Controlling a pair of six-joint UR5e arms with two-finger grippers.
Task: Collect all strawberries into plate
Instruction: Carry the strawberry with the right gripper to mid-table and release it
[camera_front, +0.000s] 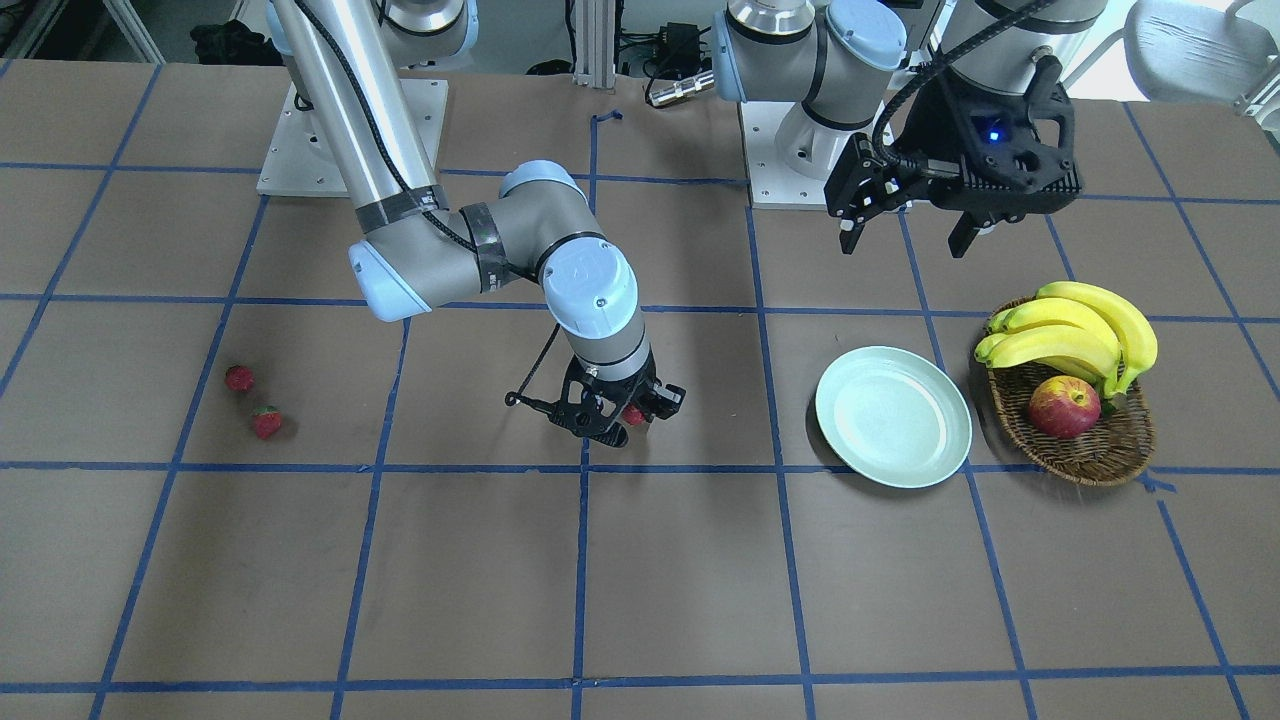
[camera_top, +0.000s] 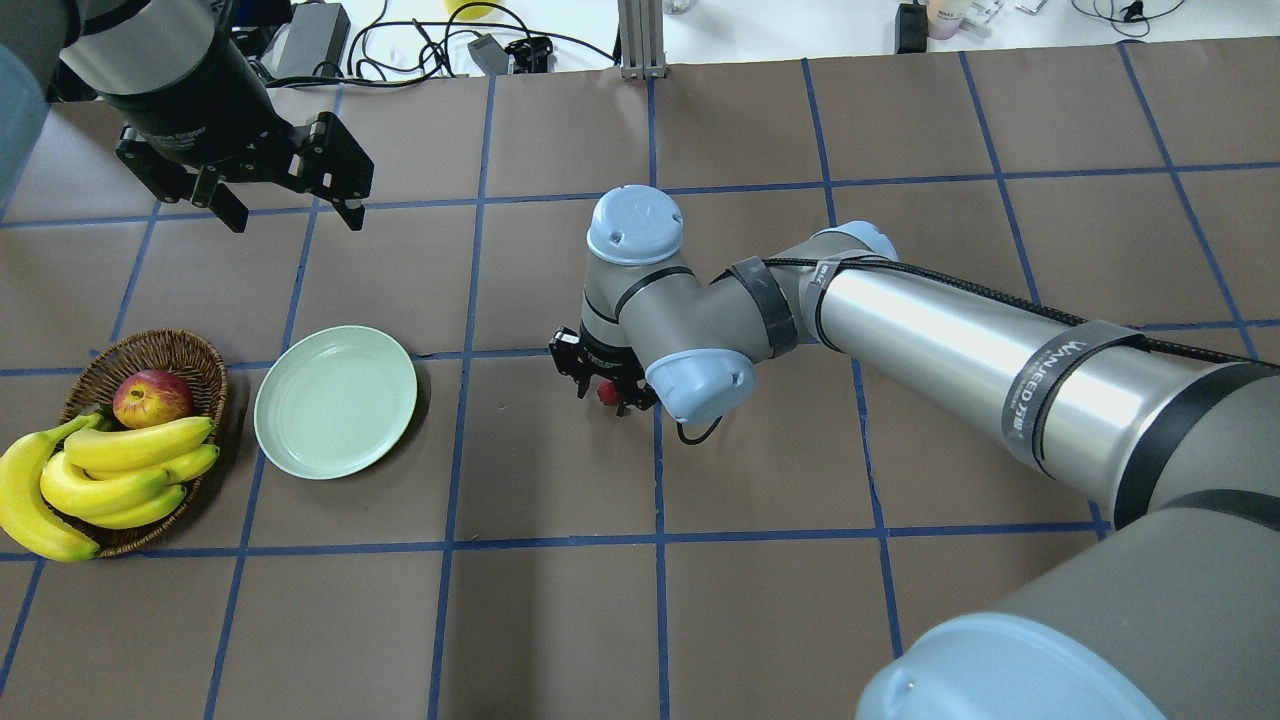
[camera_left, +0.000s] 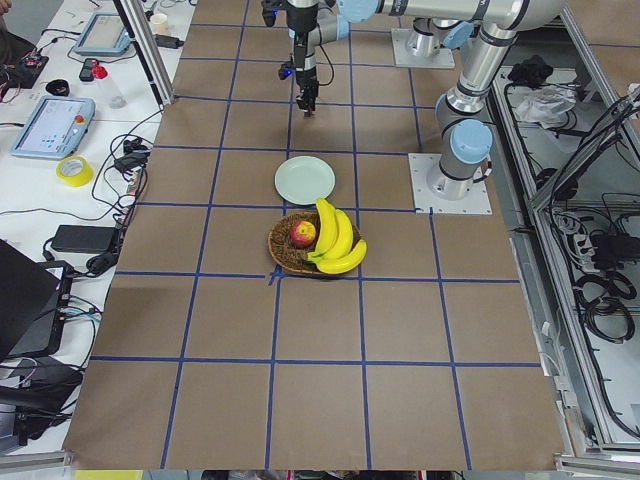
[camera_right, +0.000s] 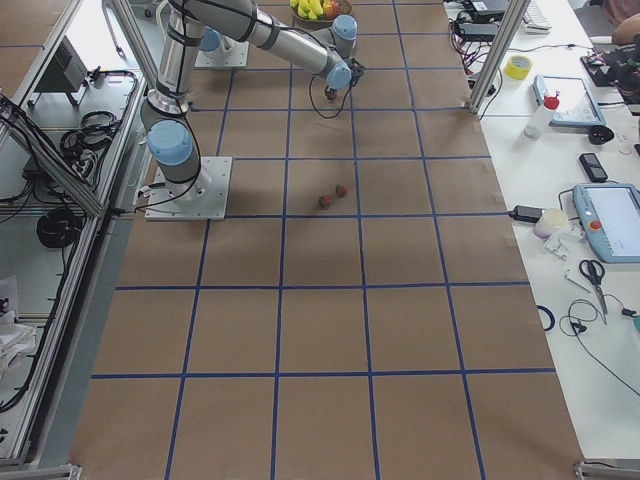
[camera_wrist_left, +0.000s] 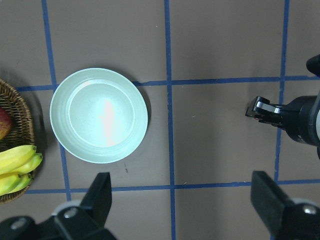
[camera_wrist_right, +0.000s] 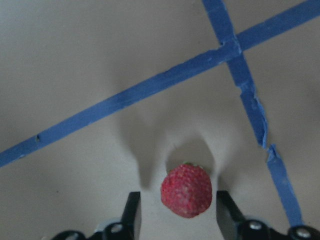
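One strawberry (camera_wrist_right: 186, 191) lies on the brown table between the fingertips of my right gripper (camera_wrist_right: 178, 207), which is low at the table's middle. The fingers stand close on both sides, with a thin gap showing on each side. It also shows in the overhead view (camera_top: 607, 393). Two more strawberries (camera_front: 239, 378) (camera_front: 266, 422) lie together far out on my right side. The mint-green plate (camera_top: 335, 402) is empty, left of the right gripper (camera_top: 603, 390). My left gripper (camera_top: 285, 195) hangs open and empty high above the table, behind the plate.
A wicker basket (camera_top: 205, 365) with an apple (camera_top: 152, 397) and bananas (camera_top: 120, 470) stands just left of the plate. Blue tape lines grid the table. The right arm's long forearm (camera_top: 950, 340) spans the table's right half.
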